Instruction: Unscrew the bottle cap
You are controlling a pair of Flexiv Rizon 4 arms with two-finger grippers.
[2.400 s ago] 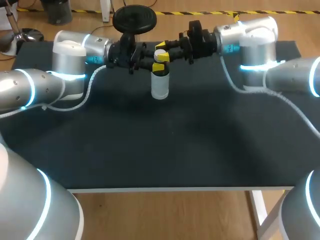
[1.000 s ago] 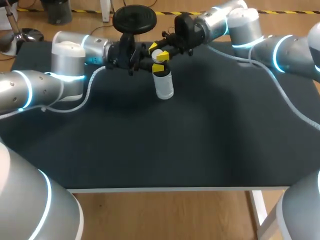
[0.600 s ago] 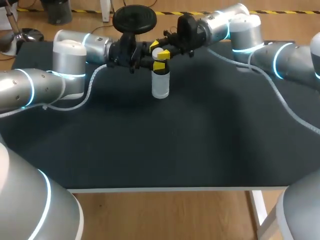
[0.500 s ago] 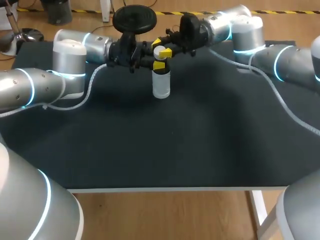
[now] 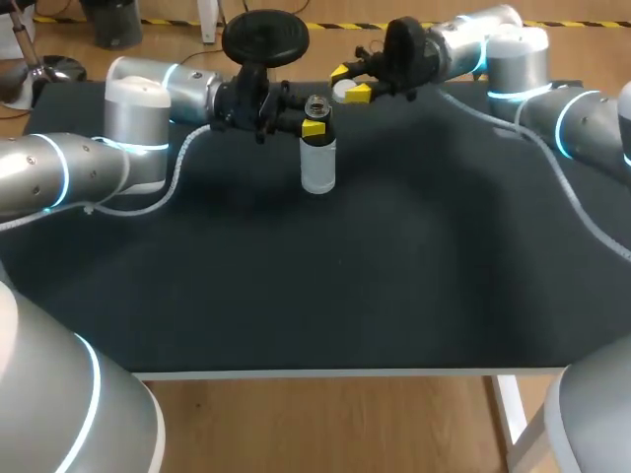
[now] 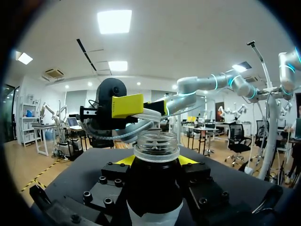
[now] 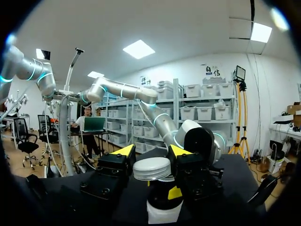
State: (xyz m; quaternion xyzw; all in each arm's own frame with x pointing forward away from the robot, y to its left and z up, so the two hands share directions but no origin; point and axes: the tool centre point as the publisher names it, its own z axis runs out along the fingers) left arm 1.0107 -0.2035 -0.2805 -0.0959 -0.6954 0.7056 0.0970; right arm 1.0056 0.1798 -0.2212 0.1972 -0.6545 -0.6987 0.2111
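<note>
Cap (image 5: pixel 342 91) off bottle (image 5: pixel 316 163), seemingly in right gripper (image 5: pixel 348 83)

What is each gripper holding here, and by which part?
Left gripper: the bottle, by its neck. Right gripper: the loose cap, by its rim, away from the bottle.

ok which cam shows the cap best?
Right wrist view: the cap sits large and centred in the right gripper. Head view shows it small, clear of the bottle. Left wrist view shows at most a pale sliver.
</note>
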